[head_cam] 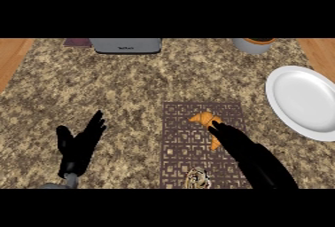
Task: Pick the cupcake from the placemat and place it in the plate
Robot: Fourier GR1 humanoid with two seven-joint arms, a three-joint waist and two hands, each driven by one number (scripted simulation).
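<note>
Orange croissant-like pastry [204, 119] on far part of brown patterned placemat [196, 146]; white plate [301, 102] at right, well apart.

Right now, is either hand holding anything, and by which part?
Nothing is held. The right hand reaches with straight fingers to the orange pastry on the brown patterned placemat, not curled round it. The left hand rests open.

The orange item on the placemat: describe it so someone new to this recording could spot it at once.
Find the dark patterned placemat on the speckled counter, left of the white plate. Near its upper edge lies an orange, croissant-shaped pastry, just beyond the right hand's fingers. A second, round brown-and-cream item sits at the mat's lower edge; the pastry alone is orange.
</note>
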